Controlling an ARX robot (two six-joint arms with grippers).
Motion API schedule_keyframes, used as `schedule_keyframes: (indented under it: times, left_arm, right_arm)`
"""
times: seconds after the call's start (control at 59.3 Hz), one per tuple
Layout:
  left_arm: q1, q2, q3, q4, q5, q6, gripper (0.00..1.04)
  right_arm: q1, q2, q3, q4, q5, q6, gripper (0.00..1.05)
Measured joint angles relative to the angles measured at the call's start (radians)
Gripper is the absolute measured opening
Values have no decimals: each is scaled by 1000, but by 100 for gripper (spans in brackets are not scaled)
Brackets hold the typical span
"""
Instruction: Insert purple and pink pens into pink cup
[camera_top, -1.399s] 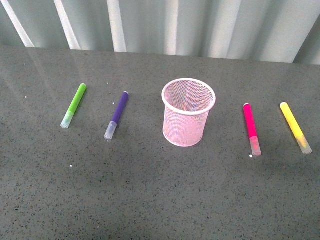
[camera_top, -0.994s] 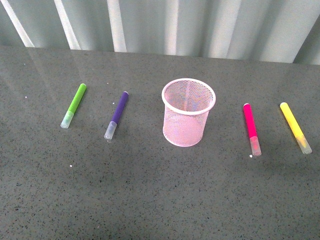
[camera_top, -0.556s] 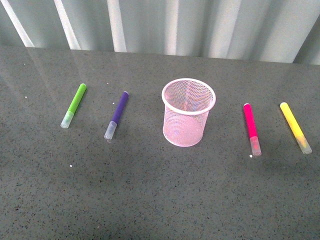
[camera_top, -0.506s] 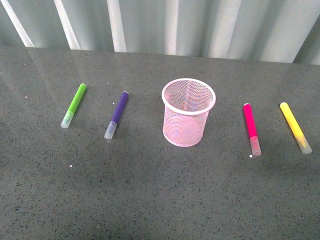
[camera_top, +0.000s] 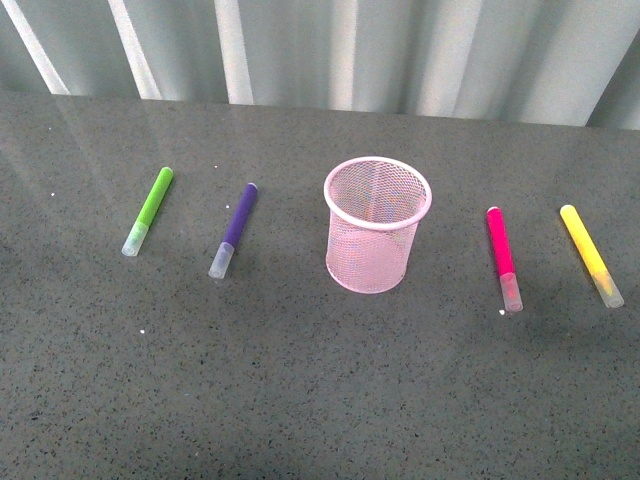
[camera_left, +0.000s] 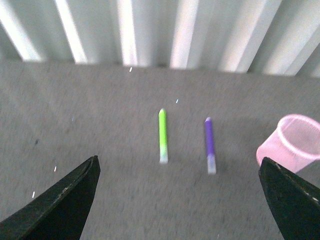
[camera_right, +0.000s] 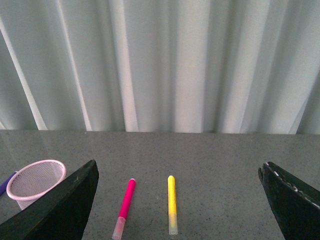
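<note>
Front view has the pink cup (camera_top: 372, 262) standing between the purple pen (camera_top: 233, 230) on its left and the pink pen (camera_top: 502, 257) on its right, while the wrist views show the left claw (camera_left: 178, 161) and the right claw (camera_right: 178, 165) spread wide.

Lab-like setup: speckled grey tabletop (camera_top: 300, 390), pale curtain (camera_top: 400, 50) backdrop.

Both claws wide open, empty.
Left claw (camera_left: 175, 200): dark fingers (camera_left: 60, 202) spread far apart, nothing between, aimed toward 12 o'clock and tipped down at the table (camera_left: 100, 125); view is blurred. Right claw (camera_right: 177, 205): fingers (camera_right: 60, 205) equally splayed, nothing gripped, aimed toward 12 o'clock, nearly level.
</note>
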Motion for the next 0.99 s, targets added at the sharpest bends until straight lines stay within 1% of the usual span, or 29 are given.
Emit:
schedule_keyframes:
  times: [0.084,0.152,0.202,0.27,0.32,0.404,0.472,0.539,0.64,0.994]
  left_arm:
    - [0,216,113,121,26,36,98]
    - [1,425,227,150,49,62,98]
    - [1,577,310,135,56,72,98]
    - [-4,770,433,76,51,77,98]
    - [-12,864,502,47,33,88,98]
    - [-34,1032,657,-47,50,91,98]
    - [-52,1101,727,-89,48,91,98]
    - [-84,1194,822,-158,80,83,98]
    - [-109,1275,882,-204,108,73,98]
    - [-142,1442,975,-216,108,75,98]
  right_arm:
    - [0,0,0,0,0,0,98]
    - [0,0,0,0,0,0,98]
    - [0,0,0,0,0,0,98]
    - [0,0,0,0,0,0,98]
    - [0,0,0,0,0,0,98]
    - [0,0,0,0,0,0,98]
    - [0,0,0,0,0,0,98]
    - [0,0,0,0,0,0,98]
    - [0,0,0,0,0,0,98]
    - [0,0,0,0,0,0,98]
